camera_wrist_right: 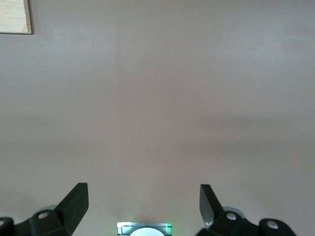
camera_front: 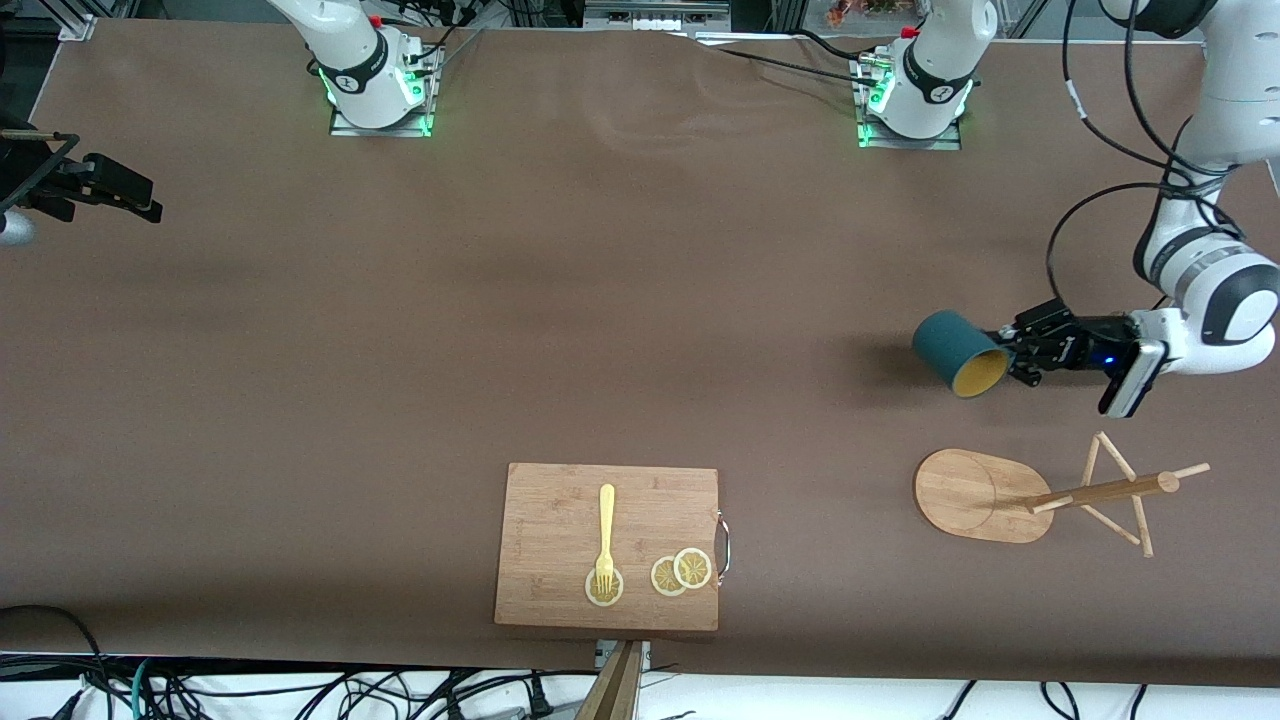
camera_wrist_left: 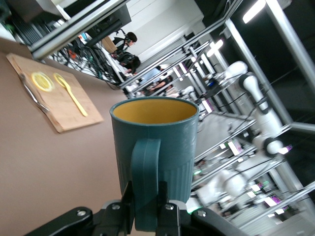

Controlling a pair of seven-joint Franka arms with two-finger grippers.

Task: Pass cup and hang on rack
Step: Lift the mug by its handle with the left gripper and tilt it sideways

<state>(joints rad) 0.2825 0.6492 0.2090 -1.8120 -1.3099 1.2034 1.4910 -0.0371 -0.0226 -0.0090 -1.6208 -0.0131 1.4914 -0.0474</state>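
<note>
The dark teal cup (camera_front: 955,350) is held in the air, tipped on its side, with its yellowish-tan inside facing the front camera. My left gripper (camera_front: 1012,357) is shut on its handle. In the left wrist view the cup (camera_wrist_left: 162,142) fills the middle and my left gripper (camera_wrist_left: 145,189) clamps the handle (camera_wrist_left: 145,172) from both sides. The wooden rack (camera_front: 1050,495) stands on the table near the left arm's end, nearer to the front camera than the spot under the cup. My right gripper (camera_front: 130,195) is open and empty at the right arm's end, over bare table (camera_wrist_right: 142,194).
A bamboo cutting board (camera_front: 607,545) lies near the front edge with a yellow fork (camera_front: 605,535) and lemon slices (camera_front: 680,572) on it. It also shows in the left wrist view (camera_wrist_left: 54,93). Its corner (camera_wrist_right: 15,16) shows in the right wrist view.
</note>
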